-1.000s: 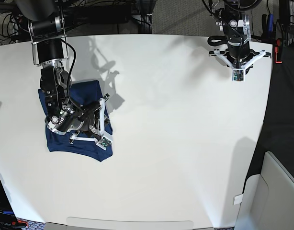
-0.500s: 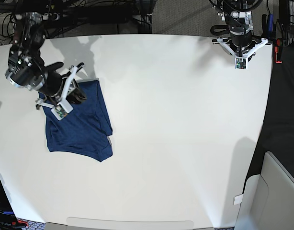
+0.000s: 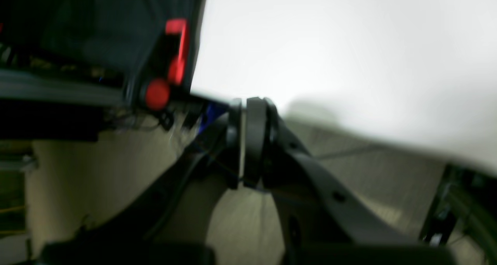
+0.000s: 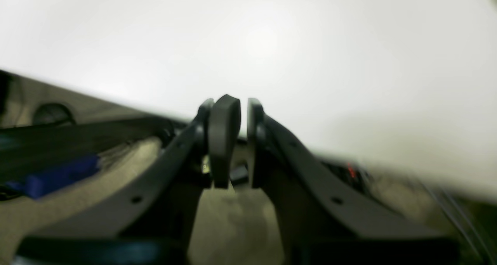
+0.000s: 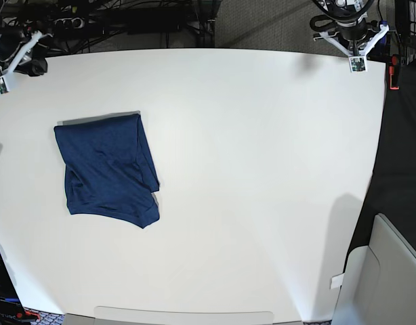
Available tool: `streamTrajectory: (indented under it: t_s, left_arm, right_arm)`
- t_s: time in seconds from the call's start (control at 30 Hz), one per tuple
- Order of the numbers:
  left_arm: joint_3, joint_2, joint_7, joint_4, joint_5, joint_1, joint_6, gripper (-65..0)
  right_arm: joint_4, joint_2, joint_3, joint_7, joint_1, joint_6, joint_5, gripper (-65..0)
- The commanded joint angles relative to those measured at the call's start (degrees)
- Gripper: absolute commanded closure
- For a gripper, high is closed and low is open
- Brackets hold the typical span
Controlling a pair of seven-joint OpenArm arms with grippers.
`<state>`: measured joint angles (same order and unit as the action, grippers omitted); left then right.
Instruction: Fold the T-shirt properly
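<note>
You have no readable brand, label or writing anywhere. Your left gripper (image 3: 244, 141) has its jaws pressed together on nothing, up at the table's (image 5: 262, 169) far corner. Your right gripper (image 4: 237, 141) shows a narrow gap between its jaws, with nothing in it. The T-shirt (image 5: 108, 169) lies folded on the table, well apart from both grippers.

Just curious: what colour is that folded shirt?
Dark blue knit T-shirt, plain, clearest in the base view.
</note>
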<state>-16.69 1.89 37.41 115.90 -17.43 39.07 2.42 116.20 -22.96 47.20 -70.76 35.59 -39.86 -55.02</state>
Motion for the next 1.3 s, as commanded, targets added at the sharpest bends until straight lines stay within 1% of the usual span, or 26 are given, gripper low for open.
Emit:
streamTrajectory:
  t_s: [0.0, 0.03, 0.1, 0.23, 0.3, 0.4, 0.5, 0.6, 0.67, 0.8, 0.87, 0.93, 1.03, 1.13, 1.2, 1.27]
  left_arm:
    - [-0.15, -0.18, -0.88, 1.33, -0.55, 1.85, 0.53, 0.0]
    - [-0.06, -0.18, -0.88, 1.33, -0.55, 3.08, 0.53, 0.0]
    - [-0.06, -0.09, -0.88, 1.33, -0.20, 4.93, 0.44, 0.0]
    - [-0.32, -0.18, -0.44, 1.07, 6.31, 8.71, 0.35, 0.0]
    - [-0.32, -0.26, -0.18, 0.89, 8.16, 10.21, 0.35, 0.0]
    - [-0.06, -0.26, -0.18, -0.25, 10.18, 11.88, 0.35, 0.0]
    - [0.03, -0.26, -0.18, -4.29, 11.94, 11.70, 0.35, 0.0]
    - [0.03, -0.26, -0.70, -11.15, 13.34, 9.68, 0.35, 0.0]
    - [0.03, -0.35, -0.88, -16.78, 14.22, 7.57, 0.35, 0.0]
    - [0.03, -2.02, -0.88, -27.06, 16.24, 2.47, 0.35, 0.0]
    - [0.03, -2.81, -0.88, -31.54, 17.30, 0.18, 0.35, 0.0]
    - [0.03, -3.17, -0.88, -36.29, 18.62, -2.01, 0.27, 0.0]
    - [0.56, -3.25, -1.67, -43.68, 19.67, -5.35, 0.27, 0.0]
    - [3.98, -3.52, -6.59, -52.20, 19.67, -8.26, 0.27, 0.0]
    - [6.27, -4.31, -9.76, -57.74, 19.50, -9.93, 0.27, 0.0]
    - [8.82, -4.57, -12.92, -64.42, 19.50, -12.12, 0.27, 0.0]
  right_arm:
    - [0.68, -0.64, 1.64, 0.74, 2.25, -0.14, 0.39, -6.5]
    - [0.68, -0.47, 2.07, 0.74, 3.83, -0.14, 1.88, -6.5]
    - [0.59, 1.55, 2.16, 0.74, 6.91, -0.14, 5.40, -6.5]
    - [0.59, 6.48, 1.72, 0.74, 12.36, -0.14, 14.45, -6.5]
    - [0.50, 8.50, 0.49, 0.74, 14.03, -0.14, 18.23, -6.5]
    - [-1.52, 9.20, -3.20, 0.74, 15.53, -0.14, 24.12, -6.5]
    - [-5.57, 9.38, -7.24, 1.00, 15.18, -0.14, 29.31, -6.5]
    - [-11.46, 9.99, -11.73, 1.00, 12.10, -0.14, 33.44, -6.5]
    - [-15.94, 10.87, -13.40, 1.00, 9.37, -0.14, 35.73, -6.5]
    - [-26.31, 11.84, -18.58, 1.09, 0.85, -0.14, 41.97, -6.5]
    - [-32.03, 12.72, -20.08, 1.79, -3.02, -0.14, 44.70, -6.5]
    - [-37.92, 13.60, -21.05, 4.43, -6.89, -0.14, 47.86, -6.5]
    - [-47.15, 14.39, -23.86, 11.20, -11.64, -0.14, 52.78, -6.5]
    - [-57.26, 14.48, -28.52, 20.08, -16.30, -0.14, 56.30, -6.5]
    - [-62.97, 14.48, -31.60, 25.88, -19.46, -0.14, 58.41, -6.5]
    - [-68.69, 14.48, -33.88, 31.68, -22.19, -0.14, 59.73, -6.5]
